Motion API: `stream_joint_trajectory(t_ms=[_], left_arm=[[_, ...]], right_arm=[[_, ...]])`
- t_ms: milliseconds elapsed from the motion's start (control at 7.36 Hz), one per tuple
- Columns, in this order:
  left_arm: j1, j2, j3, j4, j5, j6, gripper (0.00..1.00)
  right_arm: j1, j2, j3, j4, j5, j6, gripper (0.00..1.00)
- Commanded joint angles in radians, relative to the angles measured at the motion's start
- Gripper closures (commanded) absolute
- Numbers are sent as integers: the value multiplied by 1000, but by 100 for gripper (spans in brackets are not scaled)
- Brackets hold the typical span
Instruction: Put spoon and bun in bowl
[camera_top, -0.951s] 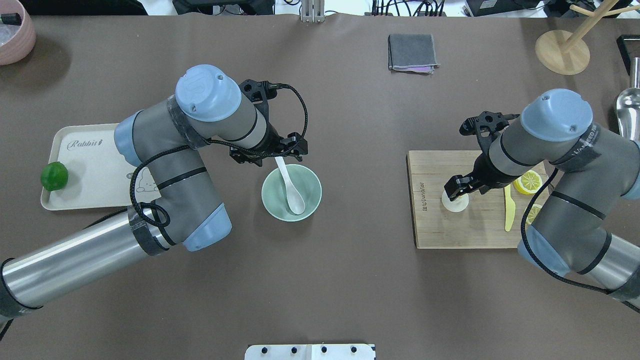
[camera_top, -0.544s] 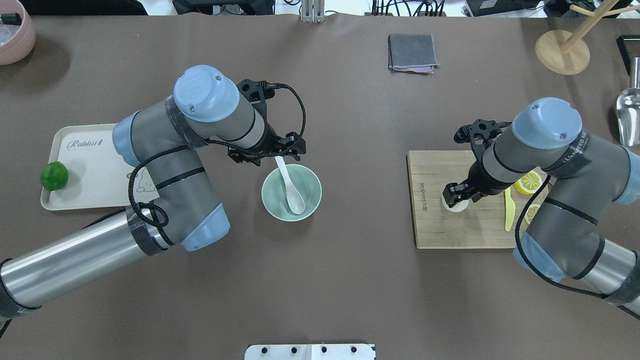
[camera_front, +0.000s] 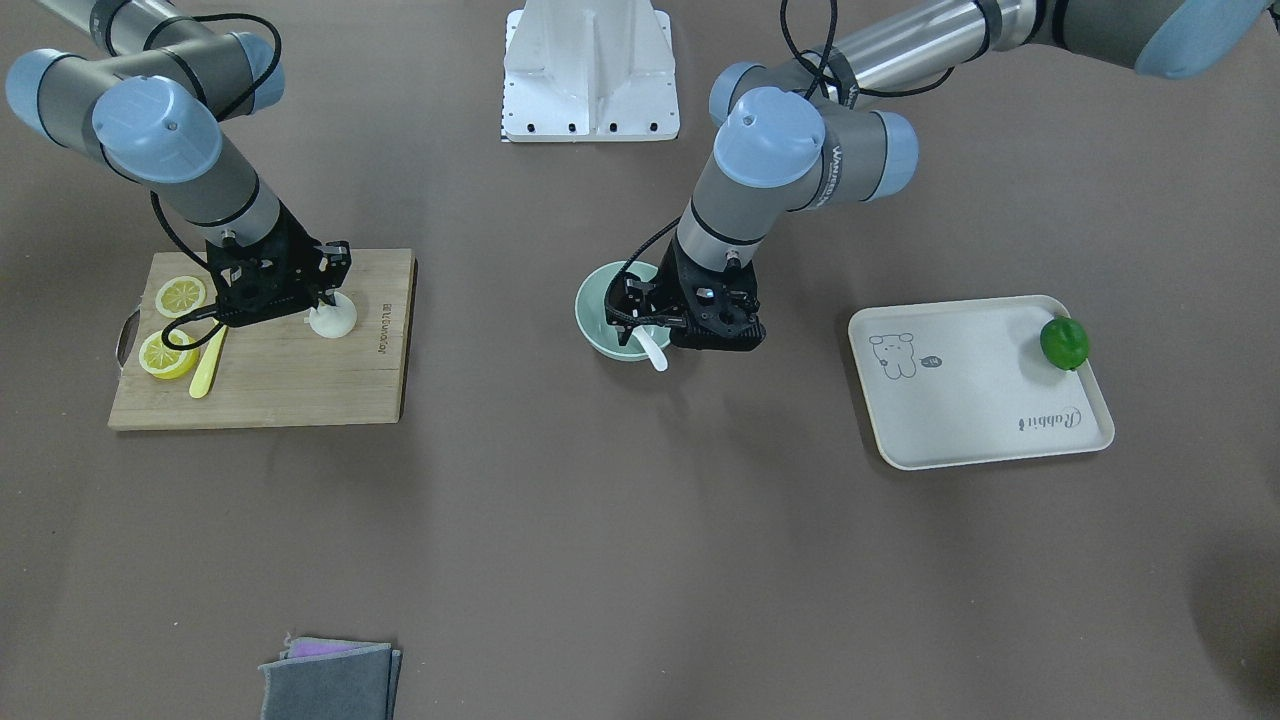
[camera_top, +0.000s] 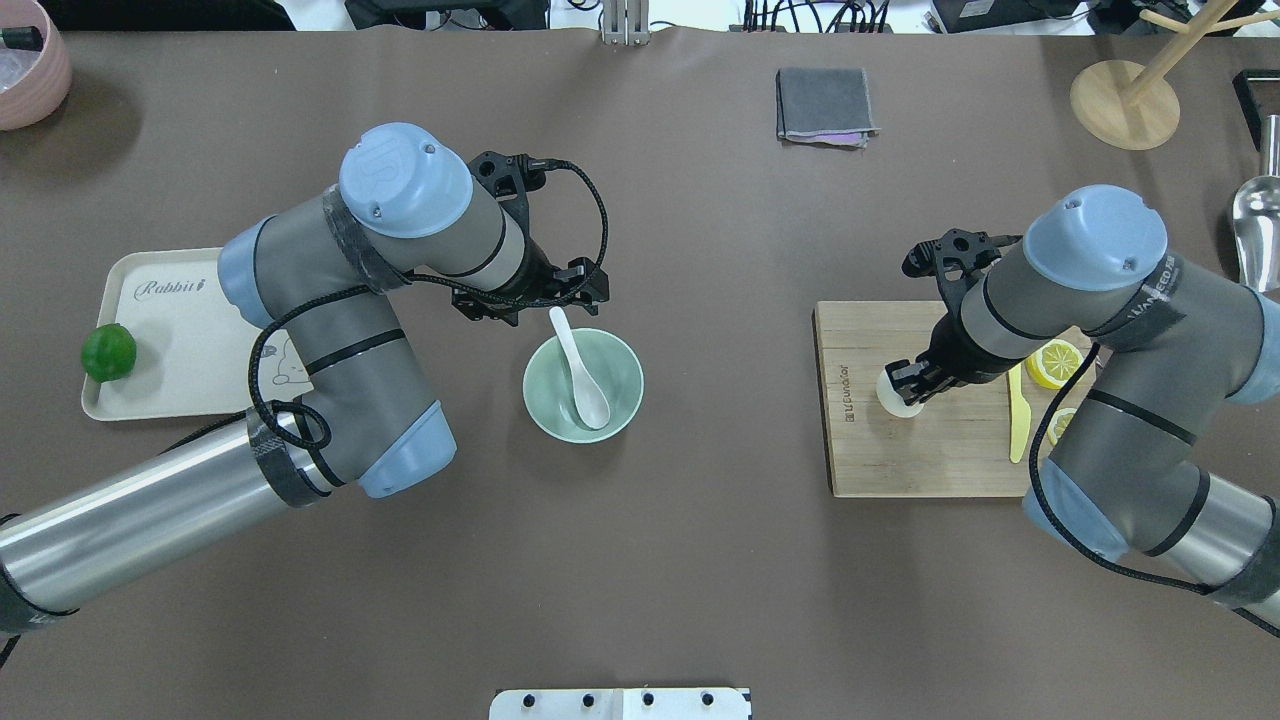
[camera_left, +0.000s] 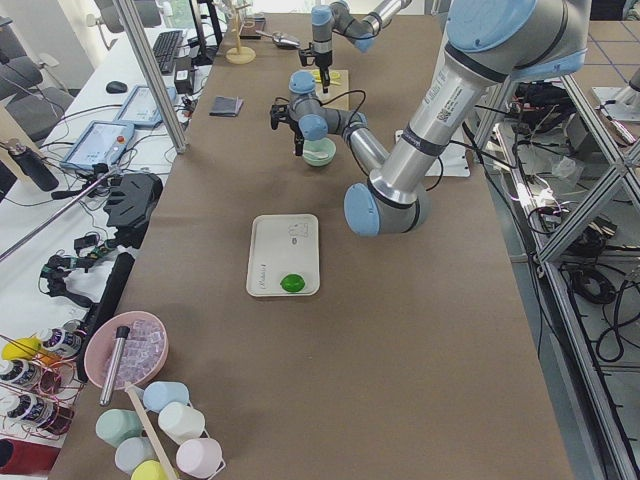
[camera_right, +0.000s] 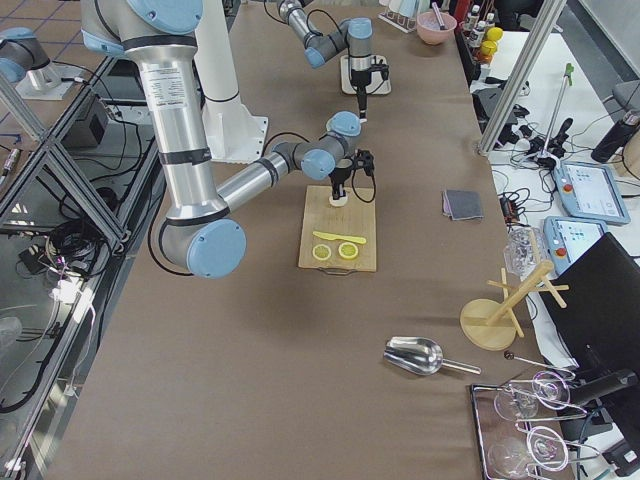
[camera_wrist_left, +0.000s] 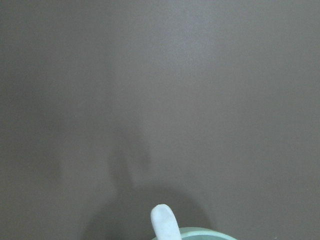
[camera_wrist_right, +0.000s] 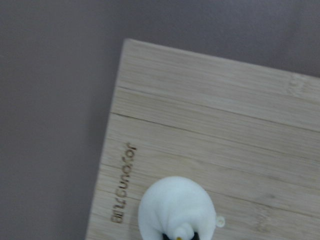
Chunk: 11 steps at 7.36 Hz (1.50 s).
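Bare table (camera_top: 720, 300) ran wide between the cutting board (camera_top: 900, 460) and the bowl (camera_top: 535, 400) for the right gripper (camera_top: 908, 388) clamped on the bun (camera_top: 886, 392). The spoon (camera_top: 583, 385) lay across the bowl (handle over the far rim), with the left gripper (camera_top: 535, 298) crowding that rim.

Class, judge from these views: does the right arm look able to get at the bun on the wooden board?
Probably yes: the right tool is already down at the bun, with nothing between them.

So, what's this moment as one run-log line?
spoon in bowl | left gripper beside bowl | right gripper closed on bun at cutting board
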Motion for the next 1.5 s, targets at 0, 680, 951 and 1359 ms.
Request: stream_joint_trajectory(t_ms=[0,680,951,1359], left_arm=[[-50,142,-144,3,-13,54,1],[-211,382,-228,-3,-142,387,1],[-211,382,-225,-2,-144,387,1],[-263,386,-219,23,-172,436,1]], right_arm=[[-16,142,14,-11,-3,175,100],[-241,519,-208,2,-264,503,100],[-268,518,-207,4,-324,506,0],[-181,449,-170,-4,-254,477,0]])
